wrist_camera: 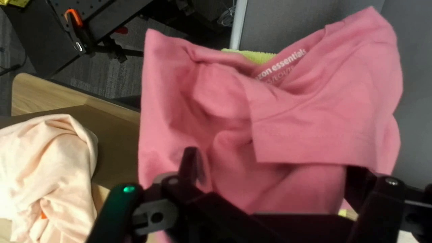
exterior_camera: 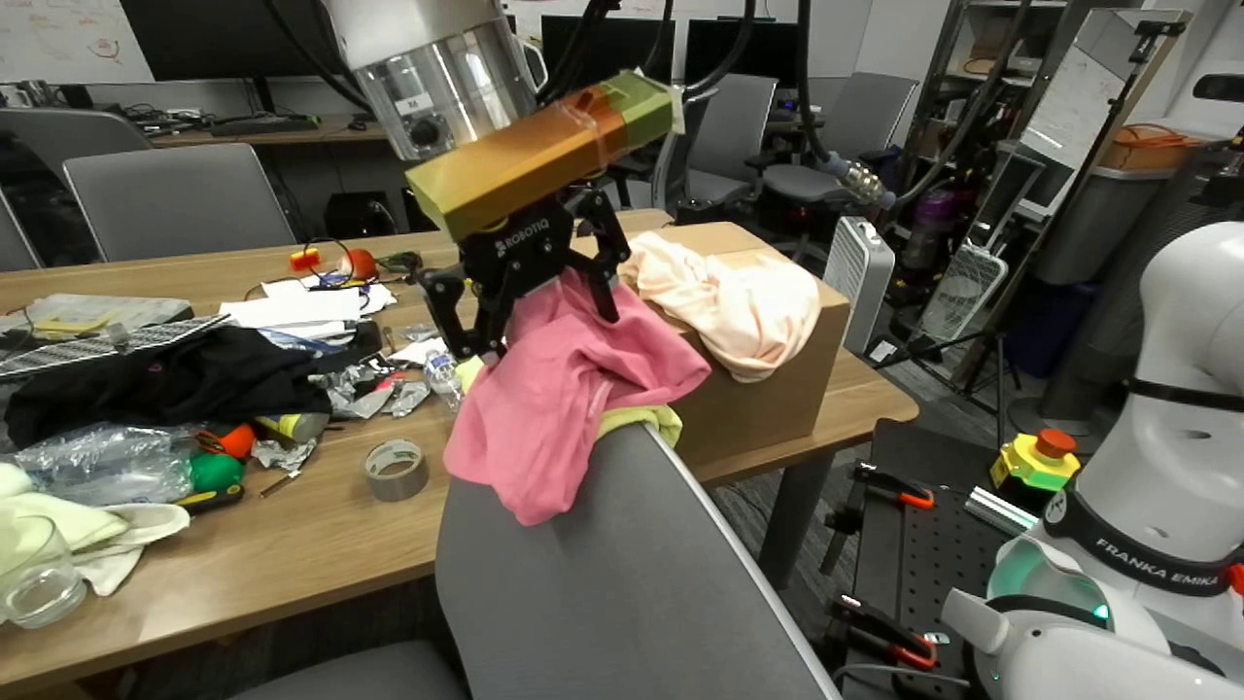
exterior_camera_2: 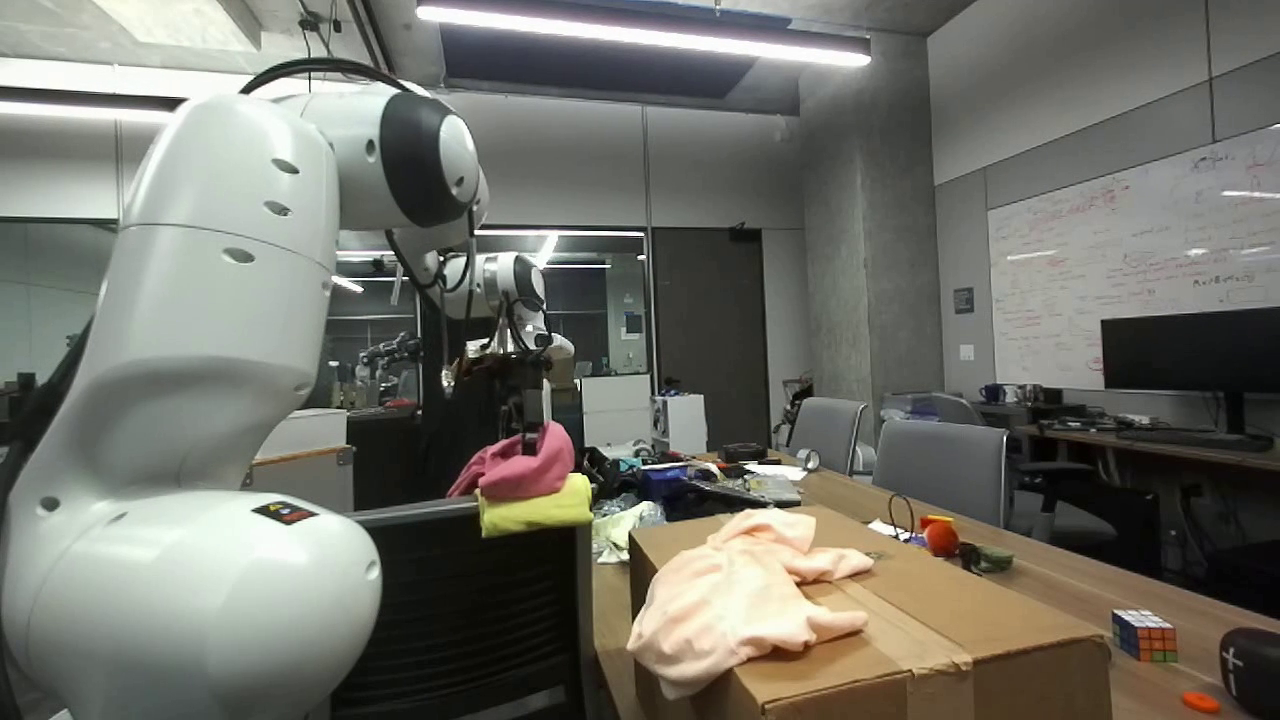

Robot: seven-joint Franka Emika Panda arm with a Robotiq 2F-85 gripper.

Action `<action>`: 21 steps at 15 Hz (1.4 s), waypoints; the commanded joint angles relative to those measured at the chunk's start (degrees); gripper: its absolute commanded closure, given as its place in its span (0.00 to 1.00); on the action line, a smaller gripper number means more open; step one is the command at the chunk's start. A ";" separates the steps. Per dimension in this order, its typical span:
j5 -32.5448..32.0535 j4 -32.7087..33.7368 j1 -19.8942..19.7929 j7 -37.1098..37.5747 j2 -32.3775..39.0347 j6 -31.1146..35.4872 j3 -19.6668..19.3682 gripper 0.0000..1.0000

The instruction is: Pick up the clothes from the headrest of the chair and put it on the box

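Observation:
A pink garment (exterior_camera: pixel 573 399) lies draped over the top of a grey chair back (exterior_camera: pixel 622 574), on a yellow-green cloth (exterior_camera: pixel 641 420). Both cloths also show in an exterior view, the pink garment (exterior_camera_2: pixel 530 468) above the yellow-green cloth (exterior_camera_2: pixel 535 508). My gripper (exterior_camera: pixel 550 332) points down at the pink garment. Its fingers are spread, with bunched pink fabric between them; they also stand apart in the wrist view (wrist_camera: pixel 275 168). The cardboard box (exterior_camera: pixel 763 418) stands on the table beside the chair. A peach garment (exterior_camera: pixel 748 306) lies on its top and hangs over one edge.
The wooden table (exterior_camera: pixel 321 574) holds clutter: a tape roll (exterior_camera: pixel 396 471), a black cloth (exterior_camera: pixel 165 384), plastic wrap, papers and a glass (exterior_camera: pixel 39 574). In an exterior view a puzzle cube (exterior_camera_2: pixel 1144 636) lies beside the box. A robot base (exterior_camera: pixel 1147 486) stands near the chair.

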 commanded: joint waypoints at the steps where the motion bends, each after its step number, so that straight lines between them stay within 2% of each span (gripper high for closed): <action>1: 0.13 -3.08 0.86 0.76 -1.33 1.42 -1.09 0.25; 2: 0.01 -3.59 0.85 0.63 -1.57 1.56 -1.12 0.26; 7: 0.00 -4.64 0.86 0.61 -2.98 2.87 -1.01 0.66; 12: -0.93 -5.10 1.05 0.83 -6.20 4.27 -0.65 0.99; 21: -4.01 -4.64 0.28 1.61 -13.79 4.95 0.25 0.97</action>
